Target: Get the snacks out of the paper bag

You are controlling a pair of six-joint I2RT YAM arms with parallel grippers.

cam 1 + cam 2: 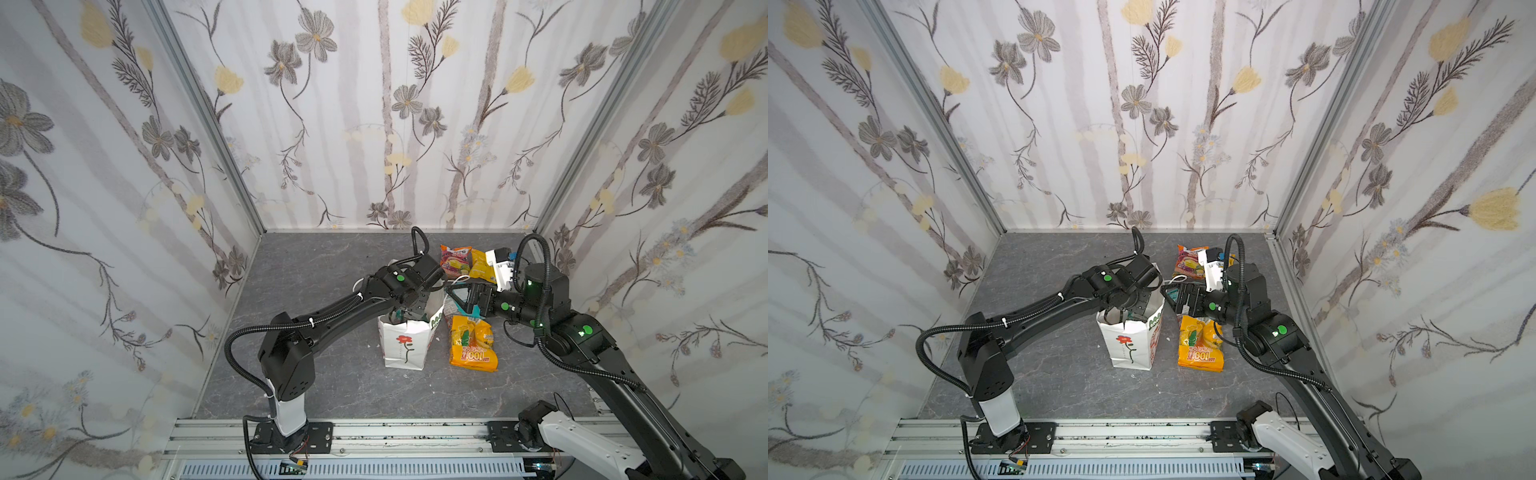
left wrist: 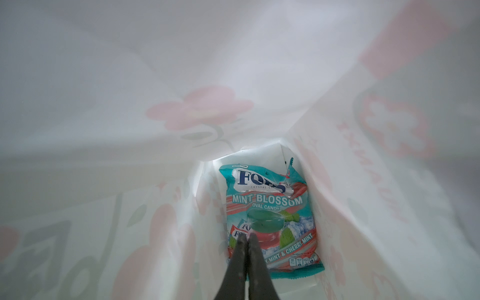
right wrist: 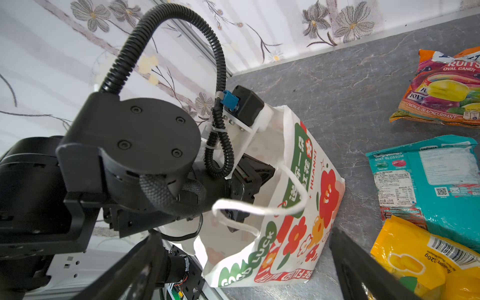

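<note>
The left end effector [image 2: 246,237] is deep inside the paper bag [image 1: 405,347]. Its two fingers are pressed together, tips down on the light teal packet [image 2: 270,207], which lies flat on the bag's floor. Whether a fold of foil is caught between them cannot be made out.

The right end effector [image 1: 459,296] hovers just outside the bag's mouth on its right side, spread wide and holding nothing. The bag's white cord handle [image 3: 262,212] hangs loose in front of it.

The bag stands upright on the desk [image 1: 332,374]. Just beside its right wall lies a teal packet [image 3: 441,187]. The orange packet marked "100" [image 1: 473,351] is near the bag's front right corner. The orange-pink packet [image 1: 455,261] and the yellow packet [image 1: 482,266] lie behind the bag, toward the back wall.

At least four snacks are out, so the job looks nearly done. The light teal packet is the only one seen inside. What seems left is to grip it firmly, lift it clear of the mouth and set it down beside the bag.
</note>
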